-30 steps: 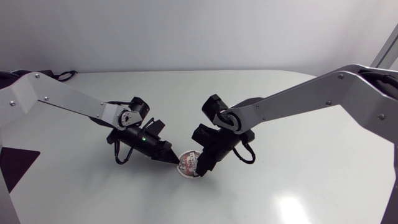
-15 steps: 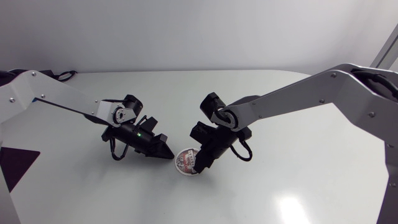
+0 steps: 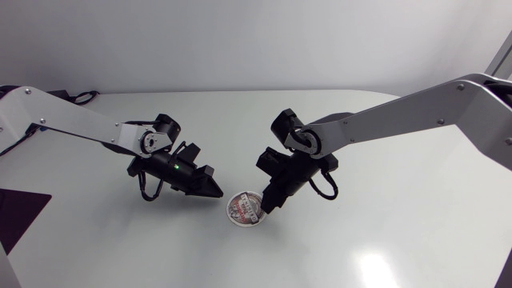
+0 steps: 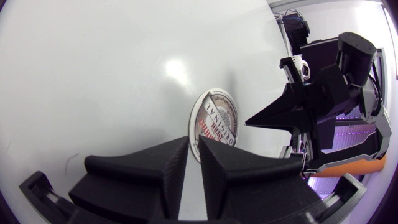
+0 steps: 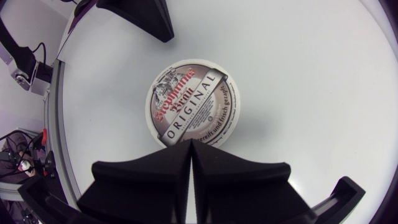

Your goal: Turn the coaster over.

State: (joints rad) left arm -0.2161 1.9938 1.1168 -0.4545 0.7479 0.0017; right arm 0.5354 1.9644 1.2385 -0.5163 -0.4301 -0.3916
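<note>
The coaster point(image 3: 245, 210) is laid flat, print up, on the table point(image 3: 376, 240). The right gripper point(image 3: 266, 210), fingers pressed together, is set at its 3 o'clock rim. The left gripper point(image 3: 218, 193), likewise closed, is held just off the rim at 10 o'clock. The edge is probably best pried up by a low, shallow slide, with the left tips used as a backstop against skidding.

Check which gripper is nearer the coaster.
The right gripper: its tip is at the coaster's rim. The left gripper points at the opposite rim, with a strip of bare table between.
</note>
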